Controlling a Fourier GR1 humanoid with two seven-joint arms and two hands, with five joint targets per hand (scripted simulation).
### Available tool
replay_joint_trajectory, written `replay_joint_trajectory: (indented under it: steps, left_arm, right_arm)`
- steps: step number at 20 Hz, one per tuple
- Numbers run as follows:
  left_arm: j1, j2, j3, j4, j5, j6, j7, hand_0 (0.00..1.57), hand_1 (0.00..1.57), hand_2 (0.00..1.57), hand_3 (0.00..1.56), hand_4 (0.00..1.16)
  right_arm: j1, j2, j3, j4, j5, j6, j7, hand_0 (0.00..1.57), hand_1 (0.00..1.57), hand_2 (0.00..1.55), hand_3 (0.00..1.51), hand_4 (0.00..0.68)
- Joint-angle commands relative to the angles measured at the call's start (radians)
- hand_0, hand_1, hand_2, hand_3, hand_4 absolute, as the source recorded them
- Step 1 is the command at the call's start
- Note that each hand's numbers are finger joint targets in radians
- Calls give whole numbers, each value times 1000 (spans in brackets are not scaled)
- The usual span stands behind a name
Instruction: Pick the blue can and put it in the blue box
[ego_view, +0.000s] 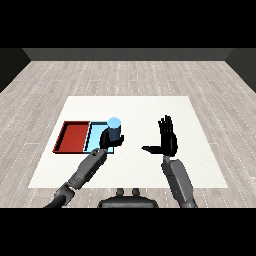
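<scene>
Two grey forearms come in from the near corners. Left hand (105, 138) sits at the near right edge of the blue tray (95, 136), fingers wrapped round the blue can (114, 131). Can is upright, at the tray's right rim, partly over it; can't tell if its base touches the tray or is lifted. Right hand (168, 140) is held up w/ fingers straight and released, thumb out to the side, holding nothing, well apart from the can. Wide bare strip of desk (145, 107) lies between the hands, more to the right and beyond. Red tray (71, 136) lies just left of the blue tray, sides touching, near the desk's left edge. Desk is white. Past its far edge: pale wood-plank floor (130, 75), then a dark back wall (127, 54).
</scene>
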Motion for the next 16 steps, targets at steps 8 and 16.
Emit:
replay_joint_trajectory:
  steps: [8,16]
  left_arm:
    - [-139,188,43,145,-126,101,272,1571,1571,1571,1504,1115]
    - [-240,147,-28,513,-225,131,516,1437,1437,1353,1181,940]
  right_arm:
    - [82,-9,-100,30,-79,79,-63,0,0,0,0,0]
    - [80,-4,-101,36,-79,86,-62,0,0,0,0,0]
